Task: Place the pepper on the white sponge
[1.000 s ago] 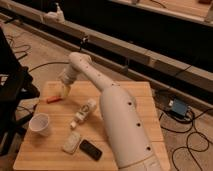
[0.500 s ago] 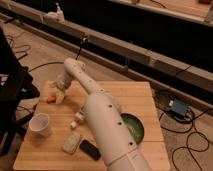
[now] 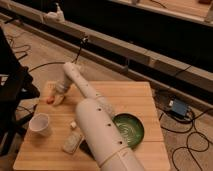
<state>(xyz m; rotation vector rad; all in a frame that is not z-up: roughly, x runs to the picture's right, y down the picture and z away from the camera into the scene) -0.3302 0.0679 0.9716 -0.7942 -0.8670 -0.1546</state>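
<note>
The pepper is a small orange-red thing lying near the far left edge of the wooden table. My gripper is down at the table right beside the pepper, on its right, at the end of the long white arm. Whether it touches the pepper I cannot tell. The white sponge lies flat near the front of the table, left of the arm and well apart from the pepper.
A white cup stands at the front left. A green bowl sits right of the arm. A black flat thing peeks out beside the sponge. A black chair stands left of the table; cables lie on the floor.
The arm has come down, and the gripper has moved from above the pepper to just beside it at the left edge. The green bowl has come into view.
</note>
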